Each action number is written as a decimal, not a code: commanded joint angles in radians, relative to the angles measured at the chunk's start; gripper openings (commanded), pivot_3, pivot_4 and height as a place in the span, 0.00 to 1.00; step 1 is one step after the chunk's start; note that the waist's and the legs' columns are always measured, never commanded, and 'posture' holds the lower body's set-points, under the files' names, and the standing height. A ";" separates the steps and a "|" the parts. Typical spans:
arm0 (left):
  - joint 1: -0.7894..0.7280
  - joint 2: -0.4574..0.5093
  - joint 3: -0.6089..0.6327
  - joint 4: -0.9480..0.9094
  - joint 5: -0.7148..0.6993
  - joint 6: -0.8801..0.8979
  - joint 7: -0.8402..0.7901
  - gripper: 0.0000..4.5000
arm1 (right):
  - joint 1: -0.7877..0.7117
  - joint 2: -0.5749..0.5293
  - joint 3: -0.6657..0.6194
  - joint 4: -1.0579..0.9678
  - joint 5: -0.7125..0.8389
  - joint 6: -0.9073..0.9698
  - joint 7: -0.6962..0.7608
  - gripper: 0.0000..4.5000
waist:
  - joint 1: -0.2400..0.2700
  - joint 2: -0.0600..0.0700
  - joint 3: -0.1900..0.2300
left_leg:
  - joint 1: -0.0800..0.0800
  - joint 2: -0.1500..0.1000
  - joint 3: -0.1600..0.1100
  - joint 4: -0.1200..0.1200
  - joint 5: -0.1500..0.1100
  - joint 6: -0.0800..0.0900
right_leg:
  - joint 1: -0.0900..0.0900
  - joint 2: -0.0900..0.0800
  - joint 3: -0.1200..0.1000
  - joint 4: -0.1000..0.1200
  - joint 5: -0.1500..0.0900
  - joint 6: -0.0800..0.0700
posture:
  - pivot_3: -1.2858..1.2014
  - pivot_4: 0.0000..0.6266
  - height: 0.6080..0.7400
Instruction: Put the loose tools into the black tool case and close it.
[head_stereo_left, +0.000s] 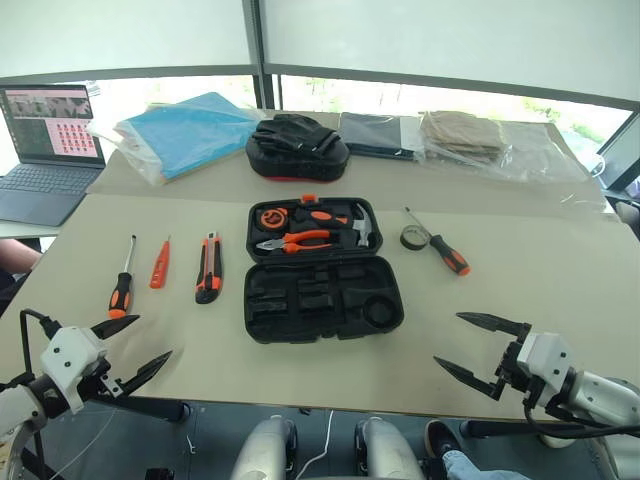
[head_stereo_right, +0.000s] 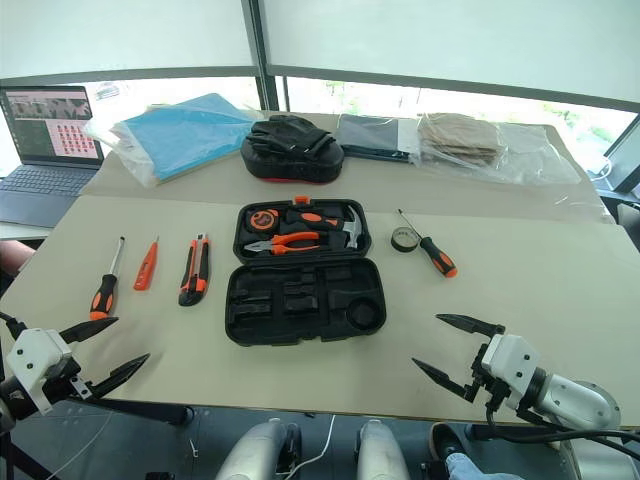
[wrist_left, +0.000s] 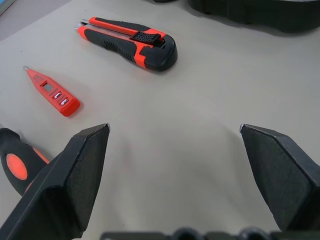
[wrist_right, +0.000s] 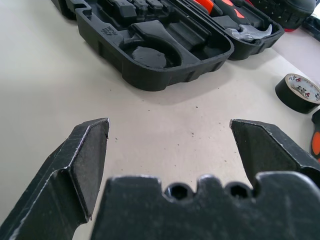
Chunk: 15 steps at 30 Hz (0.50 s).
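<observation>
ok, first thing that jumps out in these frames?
The open black tool case at the table's centre: pliers and hammer sit in its far half, the near half's slots are empty. Left of it lie a utility knife, a small orange voltage tester and a long screwdriver; right of it, a tape roll and another screwdriver.

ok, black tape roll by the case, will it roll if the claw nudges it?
Probably not: the tape roll lies flat on its face, so it should slide. Likely light and rigid. The screwdriver right beside it may get bumped.
</observation>
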 joint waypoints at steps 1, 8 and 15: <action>0.000 -0.020 0.059 -0.029 -0.066 0.041 0.039 1.00 | -0.050 0.021 0.027 -0.032 0.053 0.010 0.018 1.00 | 0.000 0.000 0.000 | 0.000 0.000 0.000 0.000 0.000 0.000 | 0.000 0.000 0.000 0.000 0.000 0.000 | 0.52 0.24 1.00; 0.127 -0.164 0.320 -0.074 -0.236 0.219 0.237 1.00 | -0.230 0.182 0.152 -0.188 0.203 0.106 -0.016 1.00 | -0.026 -0.003 0.000 | 0.003 0.009 0.002 0.000 -0.001 -0.002 | -0.001 0.000 -0.001 0.000 0.004 0.002 | 0.52 0.24 1.00; 0.230 -0.235 0.435 -0.113 -0.425 0.520 0.400 1.00 | -0.267 0.271 0.215 -0.219 0.176 0.095 -0.043 1.00 | -0.003 -0.008 -0.002 | 0.005 0.010 0.003 0.001 -0.002 -0.005 | -0.002 0.006 -0.004 0.001 0.003 -0.003 | 0.52 0.24 1.00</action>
